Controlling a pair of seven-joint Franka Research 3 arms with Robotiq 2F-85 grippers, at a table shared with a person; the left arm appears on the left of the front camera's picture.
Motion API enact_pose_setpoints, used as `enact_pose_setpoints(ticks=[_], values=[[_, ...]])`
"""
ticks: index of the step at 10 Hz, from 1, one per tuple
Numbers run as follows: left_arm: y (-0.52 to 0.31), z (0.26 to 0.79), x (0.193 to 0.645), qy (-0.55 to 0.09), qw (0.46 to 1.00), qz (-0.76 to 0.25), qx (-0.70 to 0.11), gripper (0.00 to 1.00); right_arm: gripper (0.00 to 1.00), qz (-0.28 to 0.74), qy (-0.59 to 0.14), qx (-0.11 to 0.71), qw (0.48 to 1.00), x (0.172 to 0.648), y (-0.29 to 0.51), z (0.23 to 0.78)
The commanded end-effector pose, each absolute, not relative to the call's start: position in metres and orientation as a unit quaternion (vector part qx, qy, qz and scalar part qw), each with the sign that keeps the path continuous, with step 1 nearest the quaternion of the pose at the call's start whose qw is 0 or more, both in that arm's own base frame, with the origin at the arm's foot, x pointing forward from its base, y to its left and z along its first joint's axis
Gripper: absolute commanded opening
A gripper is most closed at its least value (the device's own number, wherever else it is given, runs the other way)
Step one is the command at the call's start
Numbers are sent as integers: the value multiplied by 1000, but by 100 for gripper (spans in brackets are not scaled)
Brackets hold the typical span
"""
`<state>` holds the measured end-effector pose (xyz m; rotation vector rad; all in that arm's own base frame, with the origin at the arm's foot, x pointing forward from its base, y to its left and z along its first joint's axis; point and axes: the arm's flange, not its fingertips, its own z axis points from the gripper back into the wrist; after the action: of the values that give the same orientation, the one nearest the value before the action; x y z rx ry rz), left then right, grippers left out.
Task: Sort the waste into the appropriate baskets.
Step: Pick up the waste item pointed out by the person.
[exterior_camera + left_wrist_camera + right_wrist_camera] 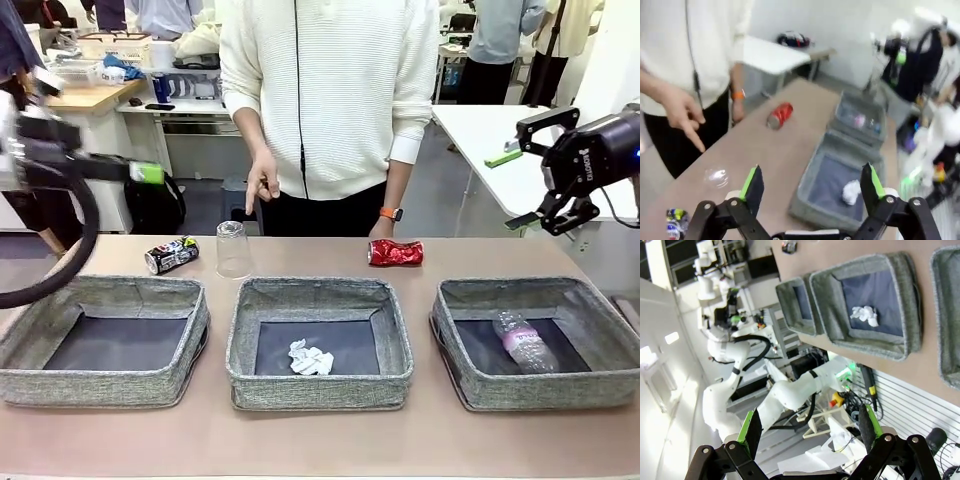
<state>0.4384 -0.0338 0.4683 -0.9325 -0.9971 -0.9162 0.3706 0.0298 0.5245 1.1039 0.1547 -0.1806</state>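
Grey woven baskets: three stand in a row along the near side of the table, left, middle and right. Their soft sides could fold or drag if a finger catches a rim.
Left gripper: fingers spread wide with nothing between them, raised over the table's left end and blurred in the front view.
Right gripper: fingers parted and empty, high beyond the table's right edge.
Person's hand: hangs with the forefinger down, above the cup. A reach for the cup or the printed can risks meeting it.
Clear pink-labelled bottle: lies in the right basket.
Clear plastic cup: upside down behind the left and middle baskets. It looks thin, so a pinch may buckle it or send it skidding.
Dark printed can: on its side just left of the cup. It may roll, and a grab could knock the cup.
Crushed red can: lies behind the middle and right baskets. Its dented shape may slip from the pads.
Crumpled white paper wad: in the middle basket.
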Motion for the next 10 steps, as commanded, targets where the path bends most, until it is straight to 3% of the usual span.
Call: enact_pose_setpoints(ticks=[1, 2, 4, 5, 6, 10], values=[[-22, 455, 479, -465, 665, -478, -335, 100, 100, -72, 69, 524, 846, 371, 26, 525], [-25, 448, 490, -478, 657, -493, -311, 100, 100, -72, 69, 524, 846, 371, 26, 525], [-38, 426, 511, -452, 653, -502, -343, 100, 100, -72, 69, 524, 846, 371, 26, 525], [-44, 414, 522, -420, 713, -451, -333, 100, 100, -72, 69, 524, 846, 371, 26, 525], [-31, 432, 503, -448, 662, -504, -328, 100, 100, -72, 69, 524, 846, 371, 26, 525], [-46, 382, 542, -385, 689, -512, -339, 100, 100, -72, 69, 524, 846, 371, 26, 525]])
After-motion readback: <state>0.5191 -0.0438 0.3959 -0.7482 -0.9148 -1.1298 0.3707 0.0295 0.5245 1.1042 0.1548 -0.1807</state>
